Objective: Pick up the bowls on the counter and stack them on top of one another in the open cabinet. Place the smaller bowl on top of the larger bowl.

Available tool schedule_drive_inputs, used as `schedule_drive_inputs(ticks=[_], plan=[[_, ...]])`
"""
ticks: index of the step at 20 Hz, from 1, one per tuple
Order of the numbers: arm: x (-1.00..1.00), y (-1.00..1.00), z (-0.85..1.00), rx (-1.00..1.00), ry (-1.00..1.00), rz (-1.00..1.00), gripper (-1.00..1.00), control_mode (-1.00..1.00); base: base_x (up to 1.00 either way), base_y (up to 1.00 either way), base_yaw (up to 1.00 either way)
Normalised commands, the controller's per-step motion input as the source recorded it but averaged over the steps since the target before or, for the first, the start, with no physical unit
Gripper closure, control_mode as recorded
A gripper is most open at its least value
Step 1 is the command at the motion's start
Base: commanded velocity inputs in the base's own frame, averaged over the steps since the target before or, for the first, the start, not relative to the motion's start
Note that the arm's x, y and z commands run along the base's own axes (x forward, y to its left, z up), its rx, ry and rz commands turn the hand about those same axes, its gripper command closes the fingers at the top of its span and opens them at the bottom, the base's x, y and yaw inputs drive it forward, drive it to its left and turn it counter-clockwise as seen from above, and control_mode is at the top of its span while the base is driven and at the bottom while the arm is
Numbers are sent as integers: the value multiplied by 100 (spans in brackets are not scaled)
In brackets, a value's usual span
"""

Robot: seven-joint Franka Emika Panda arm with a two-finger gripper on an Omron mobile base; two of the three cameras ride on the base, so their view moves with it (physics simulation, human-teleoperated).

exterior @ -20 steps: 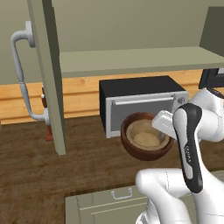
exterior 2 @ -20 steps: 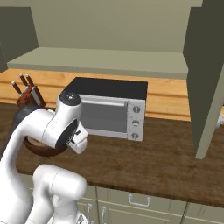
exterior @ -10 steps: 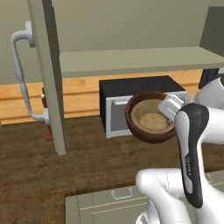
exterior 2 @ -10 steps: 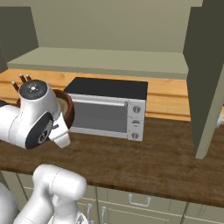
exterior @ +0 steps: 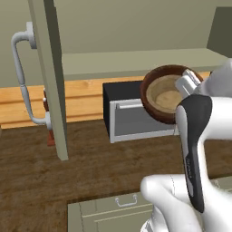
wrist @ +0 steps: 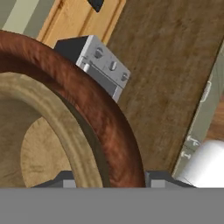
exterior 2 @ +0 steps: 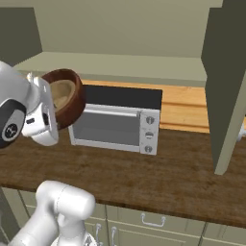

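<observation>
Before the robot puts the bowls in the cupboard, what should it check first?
1. Grip on the larger bowl: gripper pinches its rim, lifted off the counter. Ok.
2. Smaller bowl nested inside the larger one: ok.
3. Bowls level: tilted on their side, opening facing sideways. Not ok.
4. Cabinet door open: ok.
5. Cabinet shelf has bare space ahead: ok.
6. Bowls clear of the toaster oven: held in front of its top edge; gap cannot tell.

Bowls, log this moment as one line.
end effector: shut on dark bowl | tan bowl: nested inside | height: above oven, about level with shelf
</observation>
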Motion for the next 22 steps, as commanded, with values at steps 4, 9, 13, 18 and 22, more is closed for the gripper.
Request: schedule_drive_inputs(ticks=[4,9,13,18,22], plan=[[0,-33,74,0,-14,-23,100,-100,0,0,0],[0,-26,75,5,-22,-8,100,-100,0,0,0],[3,-8,55,10,-23,-1,100,-100,0,0,0],[55,0,9,13,-2,0,100,-100,0,0,0],[86,0,0,18,0,2,100,-100,0,0,0]])
